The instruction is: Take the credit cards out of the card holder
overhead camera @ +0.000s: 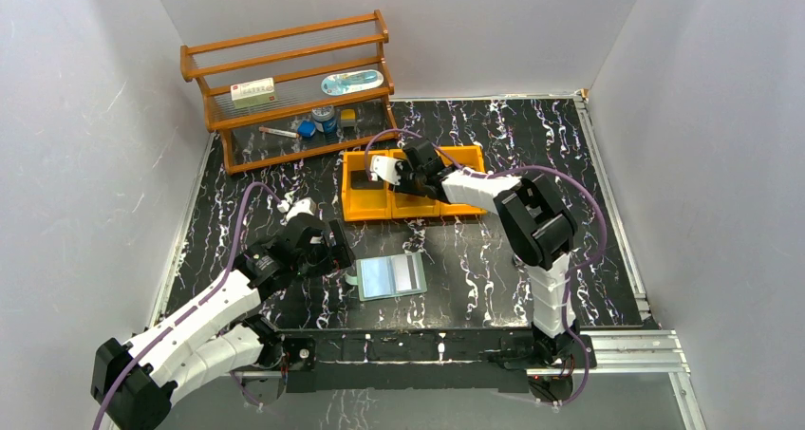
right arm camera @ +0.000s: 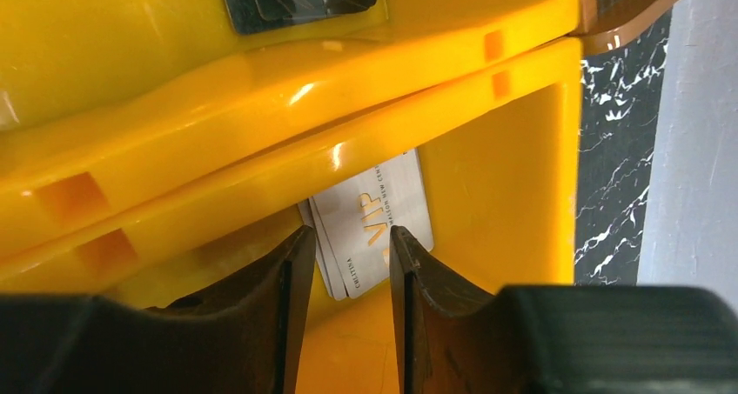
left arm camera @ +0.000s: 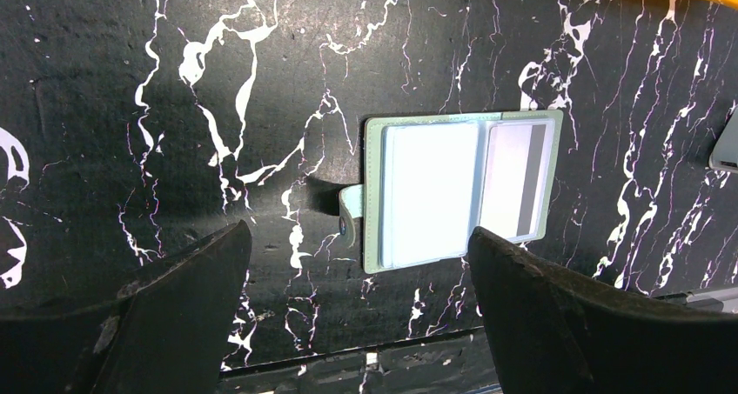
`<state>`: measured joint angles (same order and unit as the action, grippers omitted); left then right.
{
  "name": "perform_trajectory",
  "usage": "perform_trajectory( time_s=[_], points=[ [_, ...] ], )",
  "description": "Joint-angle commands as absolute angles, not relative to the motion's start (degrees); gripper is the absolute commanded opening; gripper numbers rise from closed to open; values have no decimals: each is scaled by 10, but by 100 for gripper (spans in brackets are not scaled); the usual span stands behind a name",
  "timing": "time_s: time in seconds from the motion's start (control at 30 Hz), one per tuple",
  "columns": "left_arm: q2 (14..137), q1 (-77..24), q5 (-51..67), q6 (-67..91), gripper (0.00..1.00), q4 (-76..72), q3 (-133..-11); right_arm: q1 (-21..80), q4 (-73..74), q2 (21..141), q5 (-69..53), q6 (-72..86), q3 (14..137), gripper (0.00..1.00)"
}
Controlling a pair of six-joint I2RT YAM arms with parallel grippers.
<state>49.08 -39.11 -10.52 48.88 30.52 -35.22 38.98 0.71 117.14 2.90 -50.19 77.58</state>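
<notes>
Stacked silvery cards (right arm camera: 374, 224) in orange bin (right arm camera: 505, 176), fingers (right arm camera: 287, 324) slightly parted above.

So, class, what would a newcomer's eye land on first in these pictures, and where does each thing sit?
The bright orange bin at mid-table stands out first, with the right end effector down inside it over a silvery VIP card lying in one compartment. Nearer the arms, the pale card holder lies open on the black marbled table, beside the open left end effector.
</notes>
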Motion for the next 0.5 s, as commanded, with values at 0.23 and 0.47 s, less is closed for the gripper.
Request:
perform_trajectory(
  time_s=[0.23, 0.47],
  points=[
    [490, -391, -107, 493, 95, 308, -355, 390, -42, 994, 15, -199, 745, 53],
    [490, -391, -117, 501, 95, 306, -356, 392, 145, 932, -142, 218, 724, 56]
  ],
)
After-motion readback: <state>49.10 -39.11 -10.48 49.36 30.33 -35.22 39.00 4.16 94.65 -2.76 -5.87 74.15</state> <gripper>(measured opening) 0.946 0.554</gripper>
